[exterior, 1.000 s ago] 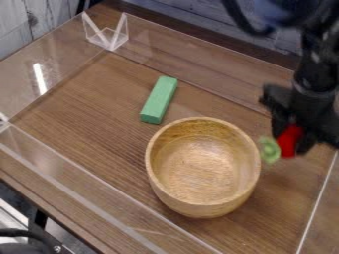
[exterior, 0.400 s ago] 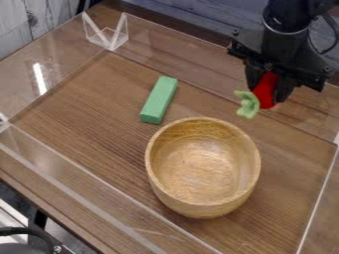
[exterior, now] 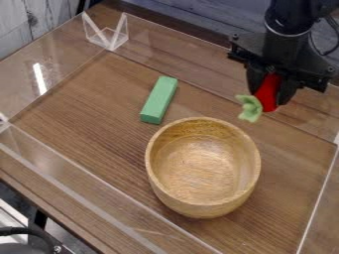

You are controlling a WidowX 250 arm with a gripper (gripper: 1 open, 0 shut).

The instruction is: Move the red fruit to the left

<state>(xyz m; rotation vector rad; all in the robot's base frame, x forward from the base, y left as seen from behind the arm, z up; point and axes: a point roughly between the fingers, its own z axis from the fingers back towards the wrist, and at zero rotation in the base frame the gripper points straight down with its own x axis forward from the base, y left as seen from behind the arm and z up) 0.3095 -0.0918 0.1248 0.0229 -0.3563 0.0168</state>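
Note:
My gripper [exterior: 269, 91] hangs at the right of the table, above its surface, shut on the red fruit [exterior: 269, 90]. The fruit shows as a bright-red piece between the black fingers, with its green leafy stem [exterior: 248, 107] sticking out to the lower left. It is held just beyond the far right rim of the wooden bowl [exterior: 203, 166], clear of the wood.
A long light-green block [exterior: 159, 99] lies on the table left of the gripper, beyond the bowl. Clear plastic walls [exterior: 47, 62] border the wooden tabletop, with a clear stand [exterior: 106, 33] at the back left.
The gripper has lifted the red fruit and carried it up and to the left, from beside the bowl's right rim to behind it. Over the last half second it has hardly moved.

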